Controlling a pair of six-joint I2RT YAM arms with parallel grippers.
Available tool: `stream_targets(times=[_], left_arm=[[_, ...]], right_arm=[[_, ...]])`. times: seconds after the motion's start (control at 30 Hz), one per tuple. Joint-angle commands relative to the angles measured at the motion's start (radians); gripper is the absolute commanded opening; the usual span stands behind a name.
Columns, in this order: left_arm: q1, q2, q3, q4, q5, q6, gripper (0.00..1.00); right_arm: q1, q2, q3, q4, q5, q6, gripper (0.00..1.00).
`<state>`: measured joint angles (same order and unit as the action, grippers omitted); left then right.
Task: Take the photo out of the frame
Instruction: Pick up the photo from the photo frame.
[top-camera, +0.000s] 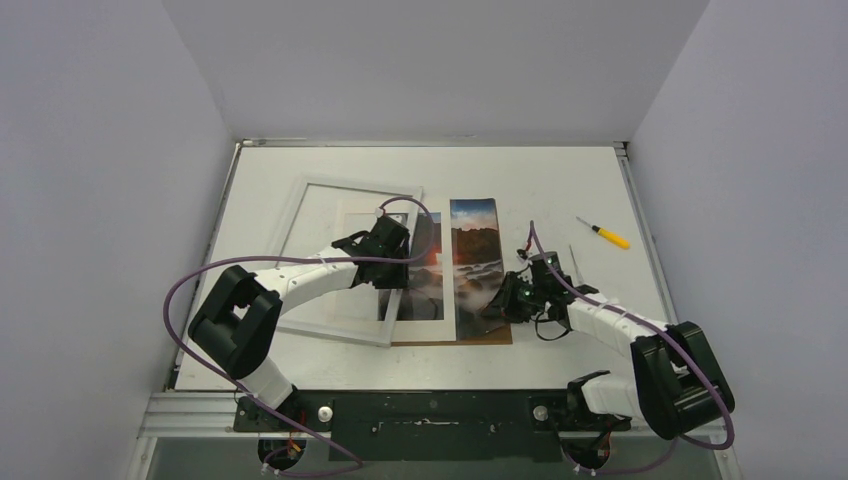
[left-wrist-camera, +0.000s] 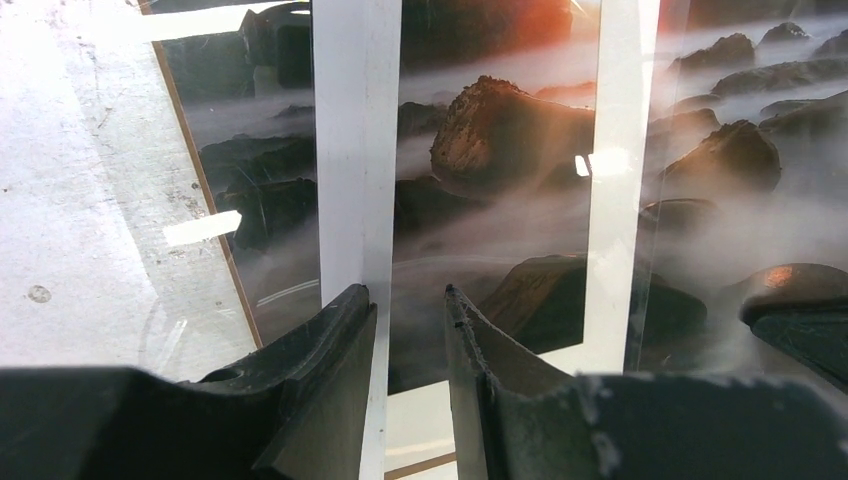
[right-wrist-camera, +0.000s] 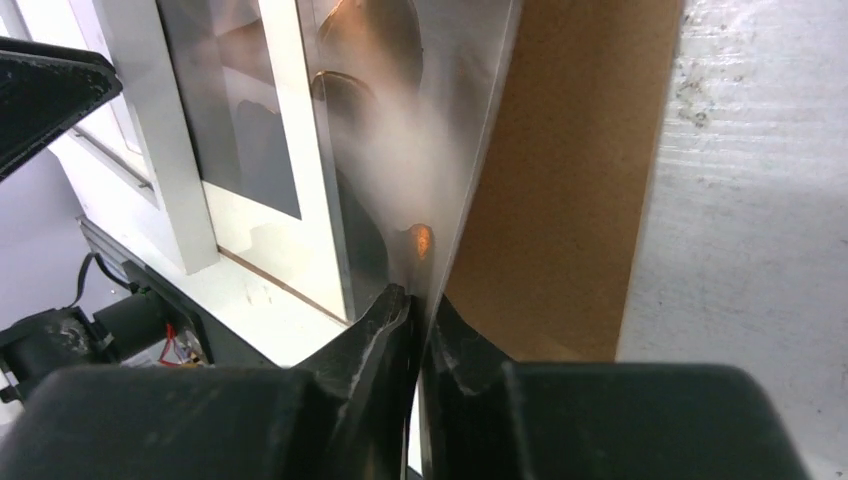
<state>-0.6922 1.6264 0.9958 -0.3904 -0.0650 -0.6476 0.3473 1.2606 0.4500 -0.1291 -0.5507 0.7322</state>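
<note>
Though thin, photo between right jaws (frame between open left jaws)

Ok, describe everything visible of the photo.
The photo is a thin glossy print: orange sun, dark rocks, misty water. It lies on the brown board, a white frame rail crossing its left part. The right gripper pinches its right edge, which curls up off the board.

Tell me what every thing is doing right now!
the photo: on the brown board, one edge pinched and lifted.
the frame: not held, overlapping the photo.
left gripper: part open at the frame.
right gripper: shut on the photo.
screwdriver: lying loose on the table.
</note>
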Motion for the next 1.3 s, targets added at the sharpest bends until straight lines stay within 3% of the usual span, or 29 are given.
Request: stream_targets(times=[0.0,0.33,0.67,1.03,1.27], left_arm=[[0.0,-0.003,0.046,0.045,0.063,-0.014,0.3],[0.019,0.016,0.059,0.094,0.154,-0.021,0.3],[0.033,-0.027,0.074,0.051,0.124,-0.017,0.32],[0.042,-0.103,0.057,0.021,0.096,-0.02,0.35],[0.077,-0.169,0.011,0.005,0.061,-0.011,0.43]], right_arm=[[-0.005,-0.003,0.049,0.025,0.003,-0.013,0.05],[-0.005,-0.151,0.163,-0.192,0.089,-0.094,0.05],[-0.007,-0.248,0.249,-0.334,0.217,-0.131,0.05],[-0.01,-0.313,0.485,-0.567,0.577,-0.186,0.05],[-0.01,-0.35,0.642,-0.644,0.689,-0.217,0.05]])
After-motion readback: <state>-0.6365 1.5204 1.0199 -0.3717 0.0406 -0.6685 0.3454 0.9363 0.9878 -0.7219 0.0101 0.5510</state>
